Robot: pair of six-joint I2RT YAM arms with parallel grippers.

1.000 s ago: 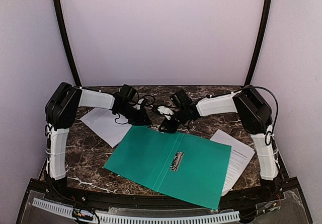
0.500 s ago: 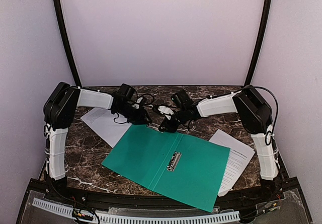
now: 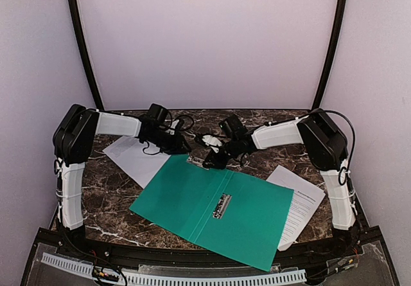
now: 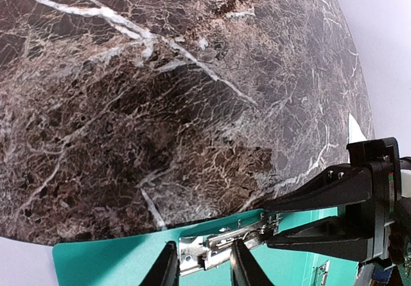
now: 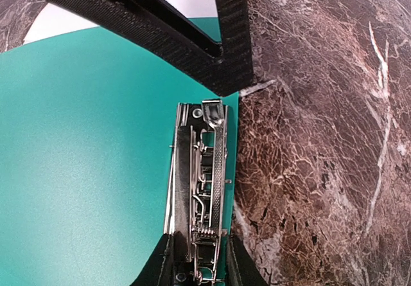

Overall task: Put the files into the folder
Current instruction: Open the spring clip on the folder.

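The folder (image 3: 192,202) lies open and flat in the middle of the worktop (image 3: 109,189), and neither file is in it yet. The left sheet (image 3: 125,154) pokes out from under its far left corner, and the right sheet (image 3: 307,199) pokes out from under its right edge. Your work right now is at the metal clip (image 5: 199,170) on the folder's far edge, where the two arms meet. The right gripper (image 5: 198,250) has its fingers tight against both long sides of the clip, so it looks clenched on it. The left gripper (image 4: 202,250) is raised just off the other end with fingers parted, and it does not hold it. This looks like freeing or raising the clip before any paper goes in. Hold one end steady and move only the other, slowly, because the thin plastic will likely slide or buckle on the smooth stone if both arms pull. Lift no more than the spring needs, then send the left arm to the left sheet without dragging the cover.
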